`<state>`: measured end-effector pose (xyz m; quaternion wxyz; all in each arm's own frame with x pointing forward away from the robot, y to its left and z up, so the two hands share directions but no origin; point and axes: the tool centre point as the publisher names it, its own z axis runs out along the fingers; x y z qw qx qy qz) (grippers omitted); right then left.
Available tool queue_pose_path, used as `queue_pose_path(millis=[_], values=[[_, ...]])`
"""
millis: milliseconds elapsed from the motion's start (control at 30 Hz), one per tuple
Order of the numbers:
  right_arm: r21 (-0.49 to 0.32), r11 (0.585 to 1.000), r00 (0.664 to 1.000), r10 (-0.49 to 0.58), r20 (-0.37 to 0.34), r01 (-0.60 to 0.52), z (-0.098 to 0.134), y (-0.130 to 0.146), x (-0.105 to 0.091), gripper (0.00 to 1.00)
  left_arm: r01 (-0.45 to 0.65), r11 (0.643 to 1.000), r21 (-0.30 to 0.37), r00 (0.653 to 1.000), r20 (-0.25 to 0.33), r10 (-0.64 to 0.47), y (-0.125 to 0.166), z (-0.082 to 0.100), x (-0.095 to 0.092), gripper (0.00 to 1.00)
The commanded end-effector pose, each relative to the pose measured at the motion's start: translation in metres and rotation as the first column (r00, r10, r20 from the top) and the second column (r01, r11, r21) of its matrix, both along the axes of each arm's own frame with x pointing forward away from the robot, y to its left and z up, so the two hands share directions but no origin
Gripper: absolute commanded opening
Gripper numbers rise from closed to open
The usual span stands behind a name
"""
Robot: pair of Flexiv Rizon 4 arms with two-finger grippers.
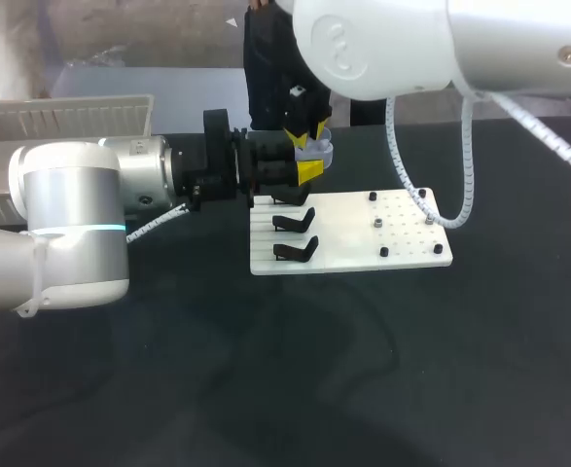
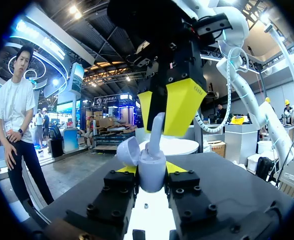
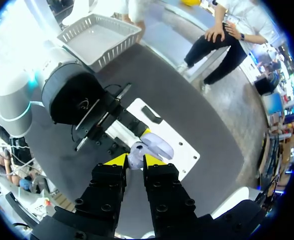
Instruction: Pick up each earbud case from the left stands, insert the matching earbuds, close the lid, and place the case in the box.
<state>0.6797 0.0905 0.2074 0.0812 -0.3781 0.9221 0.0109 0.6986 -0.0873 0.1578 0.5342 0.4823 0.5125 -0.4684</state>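
The left hand [image 2: 152, 170] was clenched on the pale lilac earbud case [image 2: 152, 176], holding it upright with its lid [image 2: 128, 151] swung open, off the dark worktop [image 1: 266, 379] and near the far edge of the white board [image 1: 407, 251] that carried three black stands [image 1: 294, 220]. Directly above, the right hand [image 2: 164, 122] gripped a pale earbud [image 2: 157, 132] between its yellow tips, the earbud's lower end meeting the case's open mouth. The white box [image 1: 66, 122] sat well apart at the worktop's far left.
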Motion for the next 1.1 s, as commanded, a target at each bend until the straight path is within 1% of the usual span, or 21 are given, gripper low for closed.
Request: queue_pose_path(millis=[33,600,667,800,1100], values=[[0.000,1.000,1.000,0.001,-0.009,-0.001,-0.0023,0.0005,0.0028,0.00,-0.008,1.000,-0.004,1.000,0.004,0.008,-0.0005,-0.0008,-0.0020,0.00],[0.026,0.999,0.999,-0.021,-0.030,0.022,-0.0053,-0.0012,0.0071,0.00,-0.008,1.000,-0.004,1.000,0.004,0.008,-0.0005,-0.0008,-0.0020,0.00],[0.041,0.999,0.999,-0.025,-0.038,0.026,-0.0058,-0.0015,0.0079,0.00,-0.008,1.000,-0.004,1.000,0.004,0.008,-0.0005,-0.0008,-0.0020,0.00],[0.048,0.998,0.999,-0.031,-0.035,0.033,-0.0063,-0.0020,0.0096,0.00,-0.008,1.000,-0.004,1.000,0.004,0.008,-0.0005,-0.0008,-0.0020,0.00],[0.045,0.999,0.999,-0.026,-0.037,0.028,-0.0076,-0.0005,0.0125,0.00,-0.008,1.000,-0.004,1.000,0.004,0.008,-0.0005,-0.0008,-0.0020,0.00]])
